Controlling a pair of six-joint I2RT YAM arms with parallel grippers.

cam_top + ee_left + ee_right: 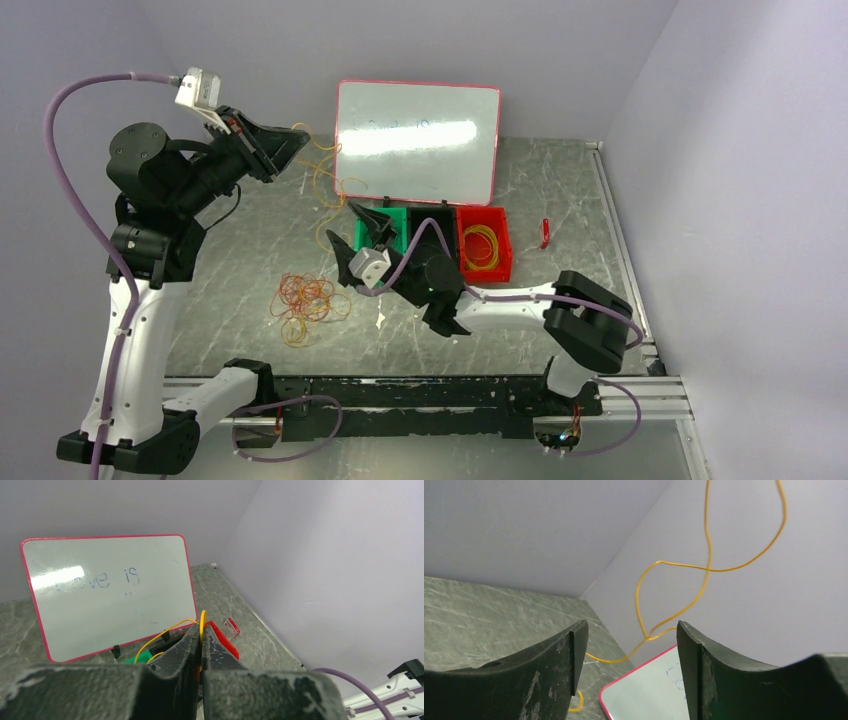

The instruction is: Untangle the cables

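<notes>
High at the back left, my left gripper [292, 146] is shut on a yellow cable [325, 185] whose thin loops hang down in front of the whiteboard. In the left wrist view the yellow cable [202, 621] is pinched between the closed jaws of the left gripper [201, 631]. My right gripper [358, 245] stands open by the green bin, below those loops. In the right wrist view the yellow loops [674, 565] hang twisted beyond the right gripper [629, 635], with nothing between its fingers. A tangled pile of orange-red cables [305, 298] lies on the table.
A pink-framed whiteboard [418, 140] leans against the back wall. In front of it stand a green bin [398, 215], a black bin [432, 215] and a red bin [500, 268] holding yellow cables [481, 246]. A small red item [545, 232] lies at the right.
</notes>
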